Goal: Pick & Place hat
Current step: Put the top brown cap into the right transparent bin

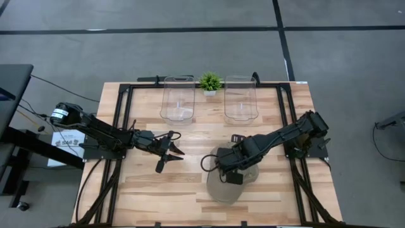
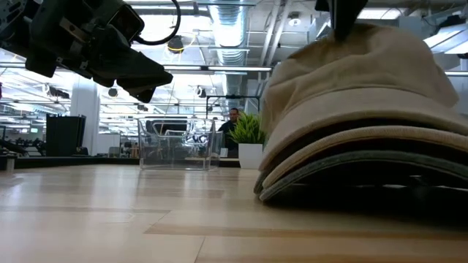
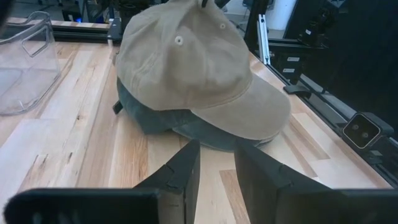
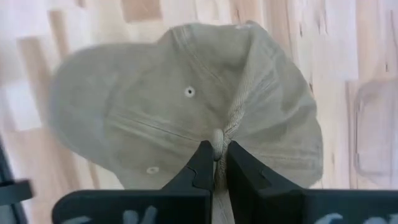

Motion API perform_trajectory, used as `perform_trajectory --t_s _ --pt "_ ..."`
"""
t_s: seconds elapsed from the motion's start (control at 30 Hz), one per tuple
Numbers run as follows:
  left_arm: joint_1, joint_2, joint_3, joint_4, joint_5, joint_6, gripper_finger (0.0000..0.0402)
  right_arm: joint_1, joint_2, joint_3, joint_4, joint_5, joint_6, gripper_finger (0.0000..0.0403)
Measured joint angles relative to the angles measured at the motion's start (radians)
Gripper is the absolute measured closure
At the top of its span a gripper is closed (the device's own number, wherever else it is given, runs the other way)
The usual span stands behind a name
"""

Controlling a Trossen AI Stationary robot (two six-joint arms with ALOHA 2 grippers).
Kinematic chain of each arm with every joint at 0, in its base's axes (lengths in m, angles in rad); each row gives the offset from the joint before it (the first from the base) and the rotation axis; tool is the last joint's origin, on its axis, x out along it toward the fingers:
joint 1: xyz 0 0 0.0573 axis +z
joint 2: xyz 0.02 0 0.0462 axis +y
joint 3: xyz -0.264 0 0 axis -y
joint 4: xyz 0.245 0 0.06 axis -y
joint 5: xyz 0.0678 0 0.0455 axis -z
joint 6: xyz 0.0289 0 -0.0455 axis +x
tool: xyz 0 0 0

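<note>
My right gripper (image 4: 214, 163) is pinched on the crown button of the tan cap (image 4: 186, 99), fabric bunched between the fingers; the cap sits on top of another tan cap and a darker green cap (image 3: 180, 124), all on the wooden table (image 1: 190, 183) at its front centre. My left gripper (image 1: 169, 152) hangs above the table just left of the caps, fingers a narrow gap apart, holding nothing; two clear plastic bins (image 1: 178, 98) and a small potted plant (image 1: 210, 82) stand along the far edge.
</note>
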Motion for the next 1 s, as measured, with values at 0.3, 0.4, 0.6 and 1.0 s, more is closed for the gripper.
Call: perform_trajectory --t_s 0.3,0.4,0.6,1.0 --pt "0.000 0.000 0.000 -0.003 0.000 0.004 0.0304 -0.035 -0.069 0.036 0.048 -0.117 -0.035 0.0392" --pt "0.000 0.000 0.000 -0.003 0.000 0.004 0.0304 -0.054 -0.099 0.036 0.075 -0.169 -0.035 0.0392" --pt "0.000 0.000 0.000 -0.003 0.000 0.004 0.0304 -0.096 -0.134 0.036 0.103 -0.235 -0.044 0.0392" --pt "0.000 0.000 0.000 0.006 0.000 0.004 0.0304 -0.165 -0.184 0.036 0.179 -0.311 -0.139 0.0392"
